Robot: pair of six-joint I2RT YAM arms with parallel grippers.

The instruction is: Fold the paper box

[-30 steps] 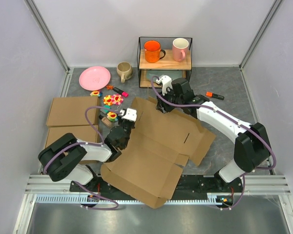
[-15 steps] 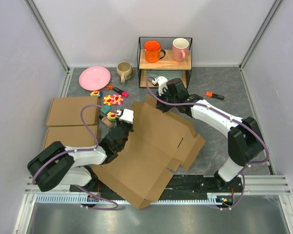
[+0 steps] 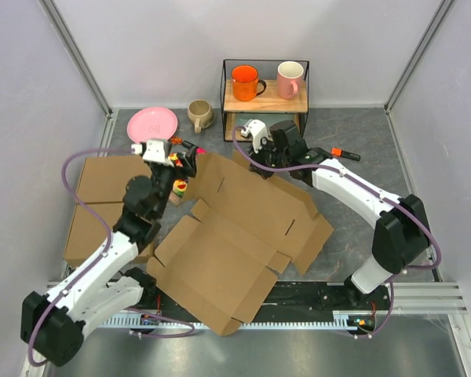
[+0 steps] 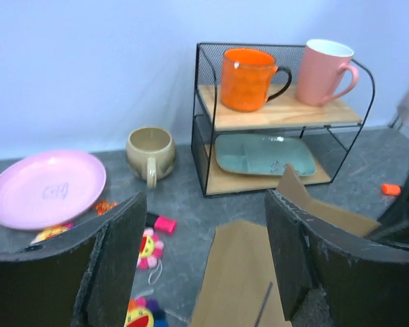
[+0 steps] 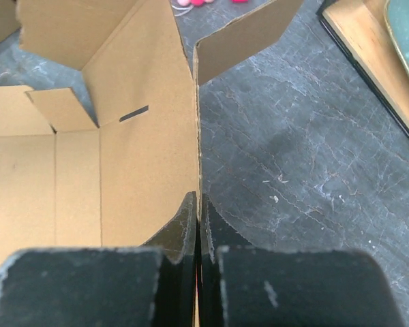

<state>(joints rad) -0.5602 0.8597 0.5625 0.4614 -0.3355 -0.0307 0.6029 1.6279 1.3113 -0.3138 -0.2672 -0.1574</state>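
The paper box (image 3: 235,236) is a brown die-cut sheet lying mostly open in the middle of the table, with some flaps raised. My right gripper (image 3: 268,166) reaches over its far edge. In the right wrist view the gripper (image 5: 198,221) is shut on the thin upright cardboard edge (image 5: 197,146) of the box. My left gripper (image 3: 190,163) hangs above the box's far left corner, apart from it. In the left wrist view it (image 4: 204,259) is open, with a cardboard flap (image 4: 238,279), flower toys and a pink marker below.
Two flat ready-made boxes (image 3: 110,179) lie at the left. Behind are a pink plate (image 3: 151,124), a beige mug (image 3: 198,114) and a wire rack (image 3: 265,102) holding an orange mug (image 3: 244,82) and a pink mug (image 3: 289,78). Flower toys (image 4: 148,246) lie under the left gripper. An orange marker (image 3: 345,152) lies at the right.
My left gripper let go of the box, opened and swung up toward the back left. My right gripper closed on the box's far edge. The sheet shifted left.
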